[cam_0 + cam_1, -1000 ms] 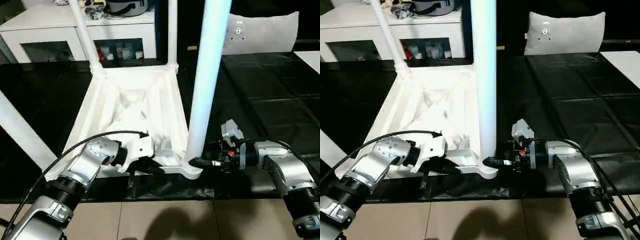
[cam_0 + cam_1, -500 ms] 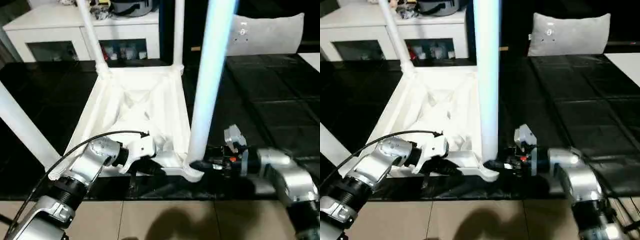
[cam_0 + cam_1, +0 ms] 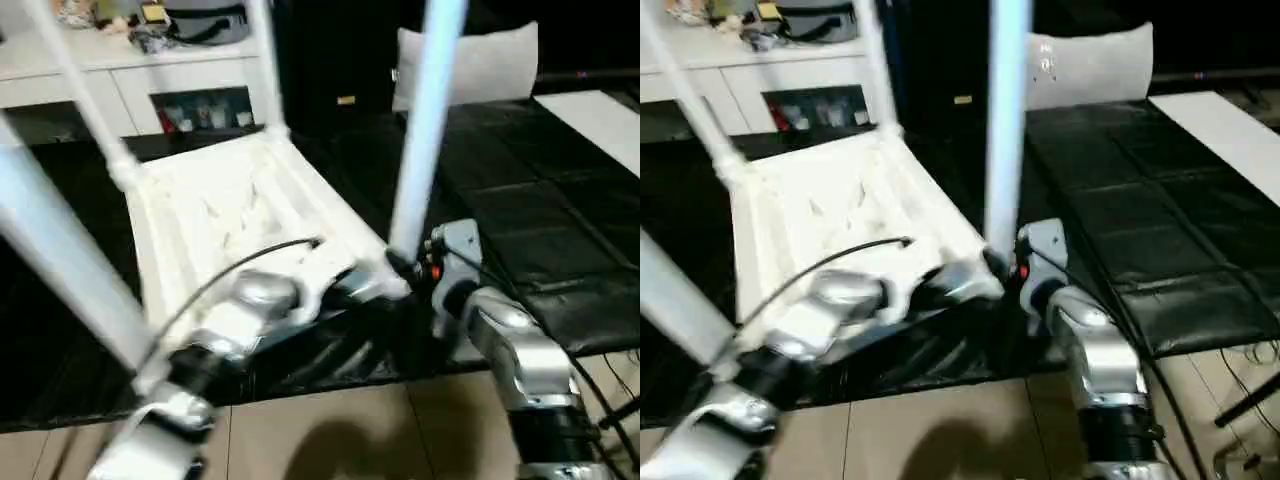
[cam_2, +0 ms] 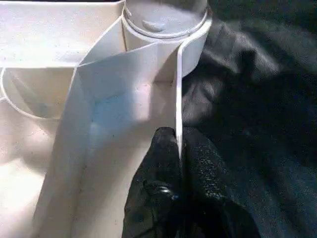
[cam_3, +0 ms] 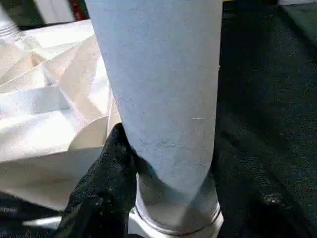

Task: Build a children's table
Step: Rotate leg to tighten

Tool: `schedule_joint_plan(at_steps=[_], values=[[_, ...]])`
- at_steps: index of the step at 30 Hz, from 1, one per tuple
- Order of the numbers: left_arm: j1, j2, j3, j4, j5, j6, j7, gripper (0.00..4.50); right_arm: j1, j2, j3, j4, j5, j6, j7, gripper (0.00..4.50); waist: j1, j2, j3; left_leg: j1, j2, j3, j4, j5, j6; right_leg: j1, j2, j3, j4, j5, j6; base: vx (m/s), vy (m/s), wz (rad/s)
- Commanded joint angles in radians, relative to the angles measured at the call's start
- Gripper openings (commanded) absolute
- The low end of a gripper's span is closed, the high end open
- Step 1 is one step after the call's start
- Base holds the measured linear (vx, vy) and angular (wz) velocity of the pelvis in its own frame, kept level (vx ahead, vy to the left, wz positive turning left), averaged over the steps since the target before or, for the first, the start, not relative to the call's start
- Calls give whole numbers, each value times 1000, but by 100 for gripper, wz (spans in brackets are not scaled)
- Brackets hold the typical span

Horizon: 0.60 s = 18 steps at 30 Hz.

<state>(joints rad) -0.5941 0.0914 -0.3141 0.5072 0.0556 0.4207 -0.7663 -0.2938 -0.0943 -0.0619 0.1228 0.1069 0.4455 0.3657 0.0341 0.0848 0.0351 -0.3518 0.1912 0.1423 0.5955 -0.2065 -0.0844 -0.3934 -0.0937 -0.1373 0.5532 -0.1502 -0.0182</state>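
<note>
The children's table [image 3: 220, 215] lies upside down on the black mat [image 3: 530, 200], its ribbed underside facing up and its white legs rising. My left gripper [image 4: 179, 141] is shut on the thin rim wall at the near edge, just beside the near-right corner socket [image 4: 163, 20]. My right gripper [image 3: 402, 268] is closed around the base of the near-right leg [image 3: 420, 130], one black finger [image 5: 106, 178] pressed against the leg just above its socket. The near-left leg [image 3: 60, 260] and two far legs [image 3: 85, 90] also stand up.
A white low cabinet [image 3: 130, 85] with glass doors stands behind the table. A grey pillow [image 3: 480, 65] rests at the back right. A white panel [image 3: 600, 115] lies at the far right. Beige floor tiles [image 3: 330, 430] begin at the mat's near edge.
The camera has swung, so the whole scene has shifted left. The table's near-right corner appears higher in view and the top looks turned. Both grippers keep their holds.
</note>
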Motion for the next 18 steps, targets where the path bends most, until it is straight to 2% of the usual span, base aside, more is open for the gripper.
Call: schedule_joint_plan(at_steps=[1,3,6,9,11,15,18], values=[[-21,-7,3,-22,4,-13,9,0,28,29,36,9,18,30,9,261,-1,-7,-47,-5,11,-6,-79,-324,62,47,-51,25,-102,-536,-30,0,0,0],[-12,26,-8,-23,18,-40,-10,0,42,9,36,-15,30,13,42,271,5,-5,-51,-7,16,-7,-82,-289,66,50,-56,36,-92,-480,-50,0,0,0],[3,62,-14,-34,11,-67,-44,0,61,-43,44,-37,45,-17,114,296,11,-9,-56,-12,20,-3,-81,-228,81,56,-57,45,-78,-389,-88,0,0,0],[19,93,-23,-48,7,-83,-82,0,77,-92,38,-60,77,-33,193,324,22,-11,-61,-17,20,0,-76,-169,98,62,-60,49,-70,-358,-100,0,0,0],[27,112,-30,-54,5,-89,-110,0,86,-127,32,-73,89,-42,239,339,28,-12,-63,-20,22,1,-73,-131,104,60,-58,50,-65,-320,-111,0,0,0],[50,168,-42,-69,-23,-171,-222,0,97,-248,3,-91,146,-67,410,377,34,-16,-61,-18,27,3,-73,-134,120,58,-56,53,-60,-310,-127,0,0,0],[60,215,-74,-68,-21,-250,-310,0,95,-325,13,-84,159,-88,509,398,38,-15,-59,-17,28,3,-74,-150,122,57,-57,55,-59,-336,-124,0,0,0]])
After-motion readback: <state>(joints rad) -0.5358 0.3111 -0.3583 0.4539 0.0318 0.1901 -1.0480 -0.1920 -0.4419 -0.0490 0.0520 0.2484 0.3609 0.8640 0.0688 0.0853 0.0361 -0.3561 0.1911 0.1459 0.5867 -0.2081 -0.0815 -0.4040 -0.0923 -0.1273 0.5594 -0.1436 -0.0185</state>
